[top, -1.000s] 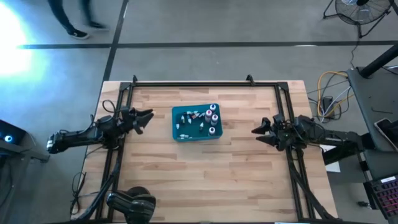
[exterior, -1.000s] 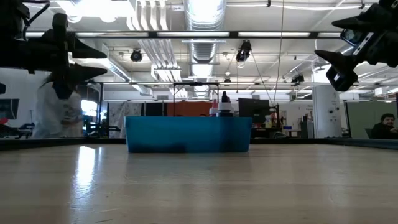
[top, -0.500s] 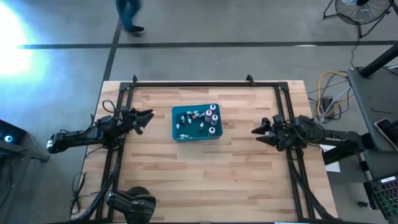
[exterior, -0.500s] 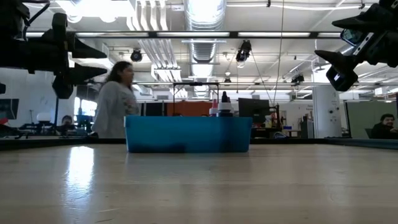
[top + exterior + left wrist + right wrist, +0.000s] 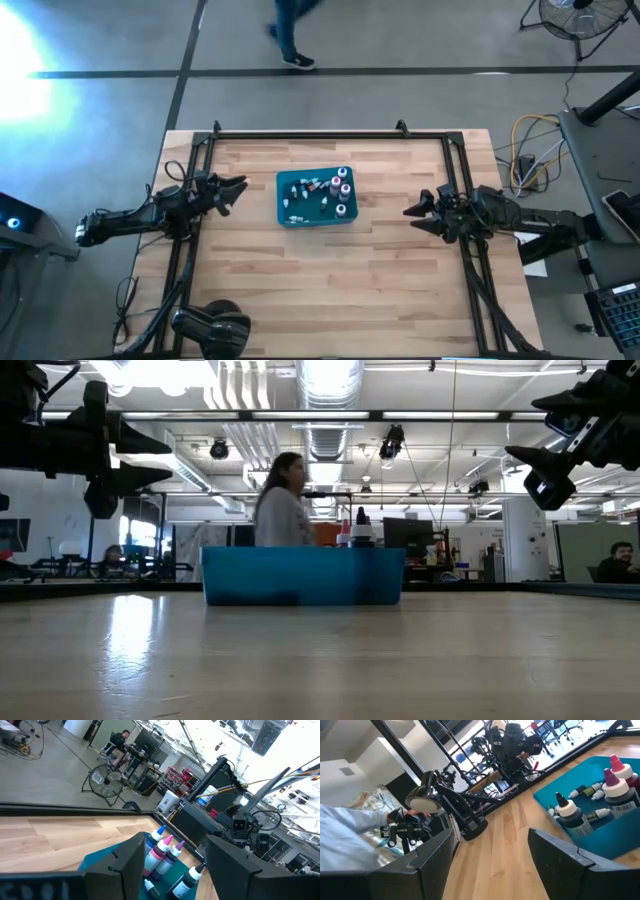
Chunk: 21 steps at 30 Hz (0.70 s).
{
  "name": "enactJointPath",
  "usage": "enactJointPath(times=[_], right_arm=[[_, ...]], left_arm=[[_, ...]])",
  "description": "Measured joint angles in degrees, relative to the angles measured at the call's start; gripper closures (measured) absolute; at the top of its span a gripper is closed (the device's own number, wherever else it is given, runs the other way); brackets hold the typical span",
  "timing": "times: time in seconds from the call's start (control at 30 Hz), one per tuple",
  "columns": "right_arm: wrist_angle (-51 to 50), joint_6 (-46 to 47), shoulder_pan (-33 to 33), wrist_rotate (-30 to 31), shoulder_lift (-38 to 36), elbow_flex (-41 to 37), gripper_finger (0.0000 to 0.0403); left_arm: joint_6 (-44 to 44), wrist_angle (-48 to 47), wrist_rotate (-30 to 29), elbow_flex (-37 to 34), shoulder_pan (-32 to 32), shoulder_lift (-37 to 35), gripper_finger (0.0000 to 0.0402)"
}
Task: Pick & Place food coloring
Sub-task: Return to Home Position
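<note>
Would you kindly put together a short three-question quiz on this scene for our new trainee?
1. True or false: the dark left claw is shut on a bottle.
2. Where do the small pale-capped food coloring bottles sit relative to the teal rectangular plastic bin? A inside it; B beside it; C on its rim.
3. Short answer: does the dark right claw touch the bin?

Key: 1 false, it is open and empty. 2 A. 3 no, it hangs well apart from the bin, open.
</note>
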Motion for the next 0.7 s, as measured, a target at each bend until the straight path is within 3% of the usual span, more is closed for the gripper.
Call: enactJointPath(times=[0.23,0.47,0.53,0.63,0.7], right_arm=[[0.02,0.00,0.00,0.00,0.00,0.00,0.0154],[0.01,0.00,0.00,0.00,0.00,0.00,0.0154],[0.01,0.00,0.00,0.00,0.00,0.00,0.0154],[0.03,0.00,0.00,0.00,0.00,0.00,0.0154],[0.01,0.00,0.00,0.00,0.00,0.00,0.0154]], left_arm=[[2.88,-0.22,0.01,0.00,0.00,0.00,0.0226],[26.25,0.17,0.97,0.00,-0.02,0.00,0.0226],[31.65,1.65,8.65,-0.02,0.02,-0.01,0.0226],[35.98,-0.21,28.69,-0.02,-0.02,-0.04,0.0226],[37.77,-1.27,36.16,-0.02,-0.11,-0.04,0.0226]])
